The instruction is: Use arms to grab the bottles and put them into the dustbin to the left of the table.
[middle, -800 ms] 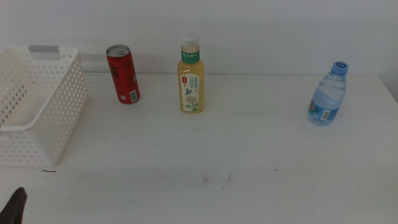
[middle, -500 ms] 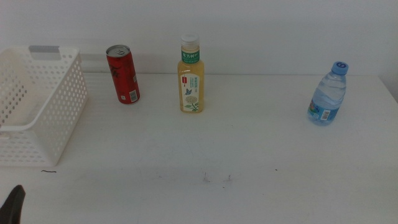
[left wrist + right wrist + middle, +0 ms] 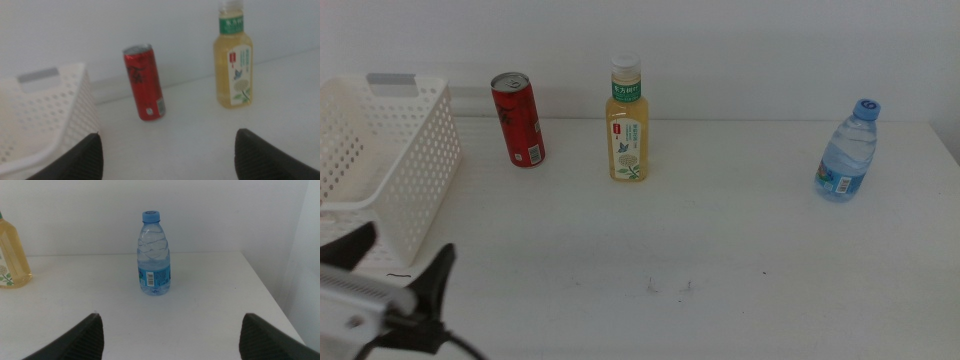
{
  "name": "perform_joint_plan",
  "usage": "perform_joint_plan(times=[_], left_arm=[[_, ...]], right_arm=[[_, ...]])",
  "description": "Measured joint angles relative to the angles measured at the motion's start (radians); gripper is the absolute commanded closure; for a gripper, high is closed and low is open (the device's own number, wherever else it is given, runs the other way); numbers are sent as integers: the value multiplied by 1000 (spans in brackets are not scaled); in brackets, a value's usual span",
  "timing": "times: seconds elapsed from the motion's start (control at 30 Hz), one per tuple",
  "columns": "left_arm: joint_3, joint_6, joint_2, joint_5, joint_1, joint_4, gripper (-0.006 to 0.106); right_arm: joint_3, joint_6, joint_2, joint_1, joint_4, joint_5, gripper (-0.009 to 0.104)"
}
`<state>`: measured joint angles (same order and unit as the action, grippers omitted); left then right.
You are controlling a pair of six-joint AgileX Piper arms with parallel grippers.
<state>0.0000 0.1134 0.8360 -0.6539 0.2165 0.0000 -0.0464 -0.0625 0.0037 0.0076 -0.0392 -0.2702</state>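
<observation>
A red soda can [image 3: 519, 119] stands upright at the back left of the white table [image 3: 720, 240]. A yellow tea bottle [image 3: 628, 120] with a white cap stands at the back middle. A small clear water bottle [image 3: 847, 152] with a blue cap stands at the right. The white perforated dustbin [image 3: 382, 165] sits at the left edge. My left gripper [image 3: 398, 263] is open and empty at the bottom left, in front of the dustbin; its wrist view shows the can [image 3: 145, 82], the tea bottle [image 3: 233, 59] and the dustbin [image 3: 45, 120]. My right gripper [image 3: 170, 340] is open, out of the middle view, facing the water bottle [image 3: 153, 254].
A white wall runs behind the table. Small dark marks [image 3: 668, 287] dot the tabletop near the front. The table's right edge [image 3: 270, 295] drops off just beyond the water bottle.
My left gripper has moved into the middle view from the bottom left corner, now with both jaws and its wrist showing. The bottles and dustbin have not moved.
</observation>
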Motion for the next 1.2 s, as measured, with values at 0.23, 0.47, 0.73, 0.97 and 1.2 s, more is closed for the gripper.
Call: perform_joint_plan(times=[0.23, 0.47, 0.73, 0.97, 1.2], left_arm=[[-1, 0, 326, -288, 12, 0, 14], [-1, 0, 392, -398, 12, 0, 14], [-1, 0, 394, -458, 12, 0, 14], [-5, -28, 394, -425, 12, 0, 14], [-158, -45, 433, -254, 12, 0, 14]], right_arm=[[0, 0, 0, 0, 0, 0, 2], [0, 0, 0, 0, 0, 0, 2], [0, 0, 0, 0, 0, 0, 2], [0, 0, 0, 0, 0, 0, 2], [0, 0, 0, 0, 0, 0, 2]])
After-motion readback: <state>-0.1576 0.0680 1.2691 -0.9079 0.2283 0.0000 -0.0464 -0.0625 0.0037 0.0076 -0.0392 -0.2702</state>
